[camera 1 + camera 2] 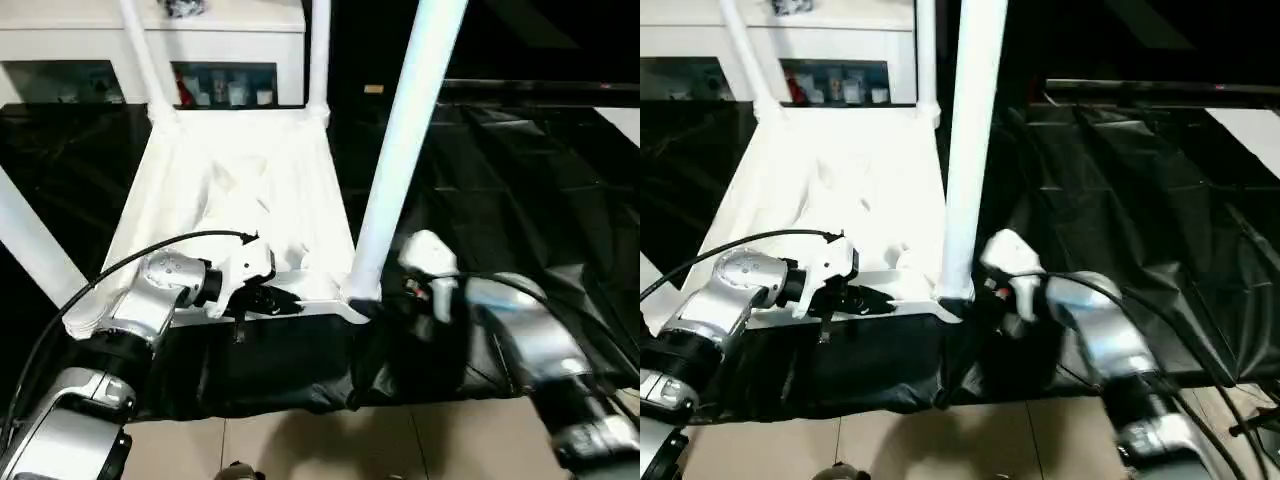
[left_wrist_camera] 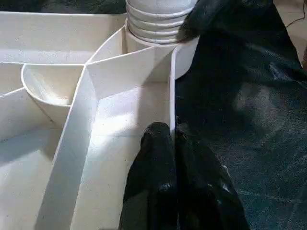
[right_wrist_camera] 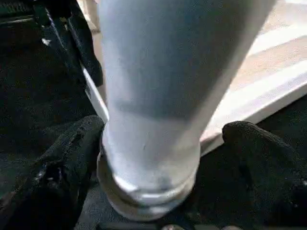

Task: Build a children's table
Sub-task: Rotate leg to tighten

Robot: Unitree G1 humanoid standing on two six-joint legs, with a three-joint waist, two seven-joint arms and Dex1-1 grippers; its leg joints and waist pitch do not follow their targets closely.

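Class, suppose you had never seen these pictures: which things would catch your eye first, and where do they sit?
The upturned white tabletop lies on black sheeting, legs rising from its corners. Nearest, a thick white leg stands in the near right corner socket, the right gripper around its base. The left gripper pinches the tabletop's near rim.

White glass-doored cabinet point(image 1: 150, 60) behind black sheeting point(image 1: 520, 200) over a tiled floor point(image 1: 330, 445)

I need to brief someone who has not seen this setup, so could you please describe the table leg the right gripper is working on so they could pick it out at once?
Start at the upturned white tabletop lying on black sheeting. Go to its near corner on the robot's right, where a white leg rises from the corner socket. Unlike the other legs, this one has the right gripper around its base, a black finger on either side.
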